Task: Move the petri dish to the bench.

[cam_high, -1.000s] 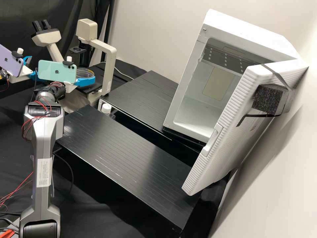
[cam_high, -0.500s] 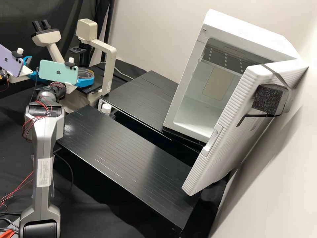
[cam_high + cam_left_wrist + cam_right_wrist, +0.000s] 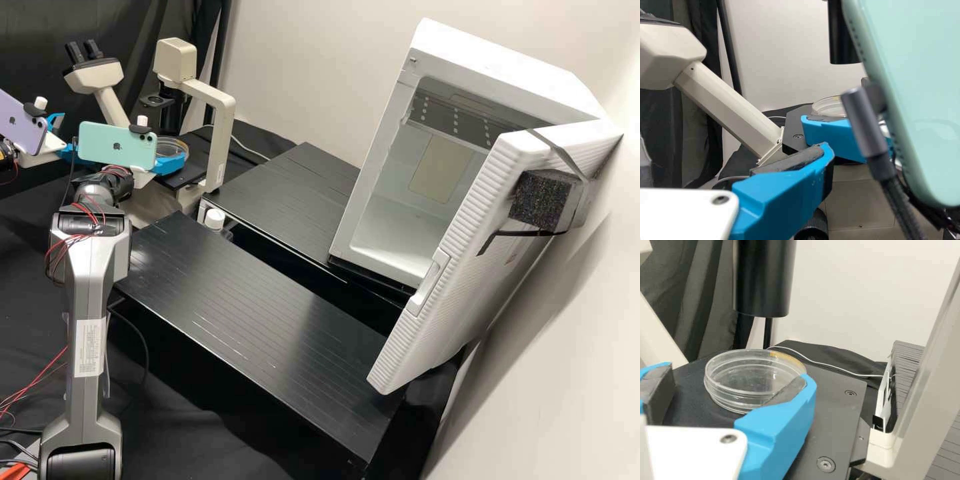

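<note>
My right gripper (image 3: 172, 164), beneath the mint phone, stands at the clear petri dish (image 3: 175, 148) over the microscope stage. In the right wrist view the round dish (image 3: 755, 372) lies between the two parted fingers of my right gripper (image 3: 740, 377), close against one pad and with a gap to the other. My left gripper (image 3: 68, 137) is open at the left by the purple phone, holding nothing. One finger of my left gripper (image 3: 825, 150) shows in the left wrist view, apart from the dish (image 3: 827, 106). The black slatted bench (image 3: 253, 300) fills the middle.
The cream microscope (image 3: 223, 133) rises around the stage (image 3: 832, 405), its black tube (image 3: 762, 277) above the dish. A white-capped bottle (image 3: 214, 219) stands between the two black platforms. At the right is a white incubator (image 3: 427, 153) with its door (image 3: 467, 267) swung out.
The mint phone and right wrist have dropped slightly. The right gripper's visible blue finger has moved a little left, nearer the dish. The left arm looks unchanged.
</note>
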Robot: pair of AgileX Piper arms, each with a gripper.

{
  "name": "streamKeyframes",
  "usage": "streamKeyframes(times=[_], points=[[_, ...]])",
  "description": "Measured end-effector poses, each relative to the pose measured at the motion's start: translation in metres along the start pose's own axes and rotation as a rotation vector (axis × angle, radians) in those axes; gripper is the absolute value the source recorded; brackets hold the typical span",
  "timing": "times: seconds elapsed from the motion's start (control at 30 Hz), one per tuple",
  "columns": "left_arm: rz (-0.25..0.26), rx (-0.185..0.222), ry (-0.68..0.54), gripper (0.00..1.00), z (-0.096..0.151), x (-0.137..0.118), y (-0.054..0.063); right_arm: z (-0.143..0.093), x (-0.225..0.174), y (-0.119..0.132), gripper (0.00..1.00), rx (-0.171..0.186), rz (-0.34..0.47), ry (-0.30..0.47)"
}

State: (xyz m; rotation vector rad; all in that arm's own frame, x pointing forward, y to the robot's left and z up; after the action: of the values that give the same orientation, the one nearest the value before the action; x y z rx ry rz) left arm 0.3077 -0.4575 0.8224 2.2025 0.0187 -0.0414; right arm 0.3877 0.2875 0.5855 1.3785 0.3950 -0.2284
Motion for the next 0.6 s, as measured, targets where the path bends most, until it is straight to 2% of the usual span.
streamKeyframes(times=[0.6], points=[[0.000,0.000,0.000,1.00,0.0000,0.0000,0.0000,0.0024,0.0014,0.0025,0.00,-0.004,0.005,-0.003]])
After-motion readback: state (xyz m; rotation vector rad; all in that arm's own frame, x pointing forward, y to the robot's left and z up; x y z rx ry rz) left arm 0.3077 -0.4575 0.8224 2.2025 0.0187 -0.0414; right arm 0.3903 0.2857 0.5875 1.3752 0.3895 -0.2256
